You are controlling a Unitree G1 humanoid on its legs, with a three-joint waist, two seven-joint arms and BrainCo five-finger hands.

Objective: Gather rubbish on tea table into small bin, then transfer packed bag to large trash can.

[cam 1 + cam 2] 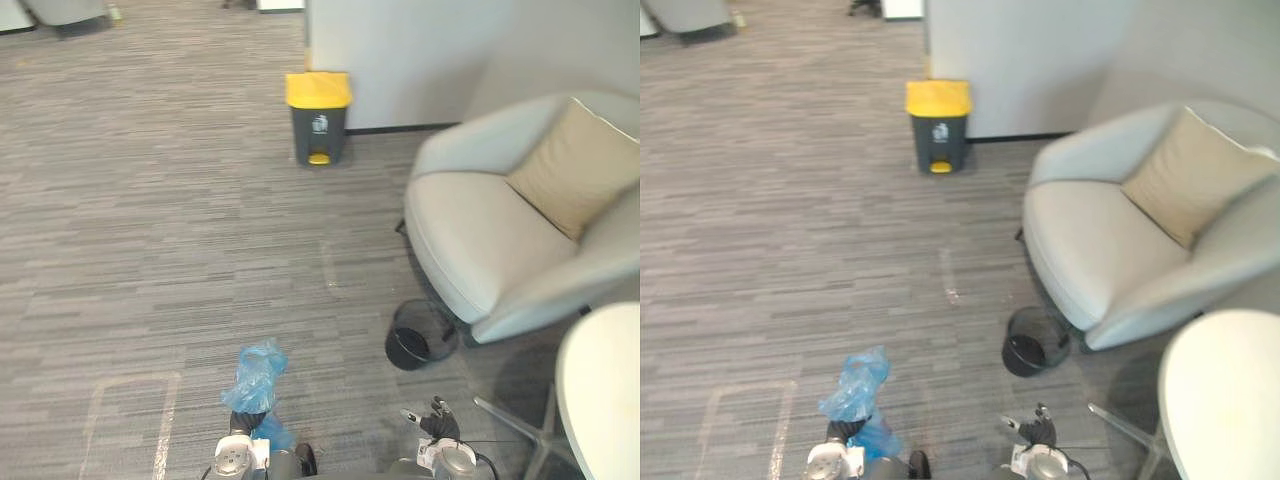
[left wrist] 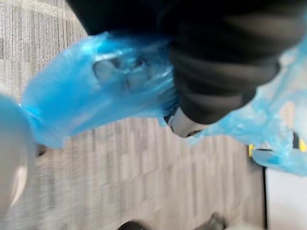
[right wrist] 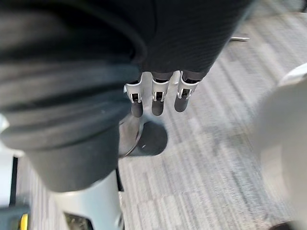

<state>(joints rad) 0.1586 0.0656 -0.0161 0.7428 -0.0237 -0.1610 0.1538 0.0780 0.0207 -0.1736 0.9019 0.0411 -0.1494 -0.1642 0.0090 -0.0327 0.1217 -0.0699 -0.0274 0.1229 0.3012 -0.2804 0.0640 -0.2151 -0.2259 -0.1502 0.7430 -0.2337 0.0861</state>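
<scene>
Bunching out of the left hand (image 1: 242,422), whose fingers are curled round its crumpled plastic, the blue bag (image 1: 258,372) is held over the carpet, well apart from the can (image 1: 318,118) at the floor's far edge by the wall. The right hand (image 1: 440,424) is seen empty, fingers straight and relaxed. Slippage is judged the chief risk: thin plastic could be pulled loose on the walk. The can's lid is shut, so the bag could be dropped on top unless the lid is raised first.

Blue bag (image 1: 256,378) in left robot hand (image 1: 243,423)
</scene>
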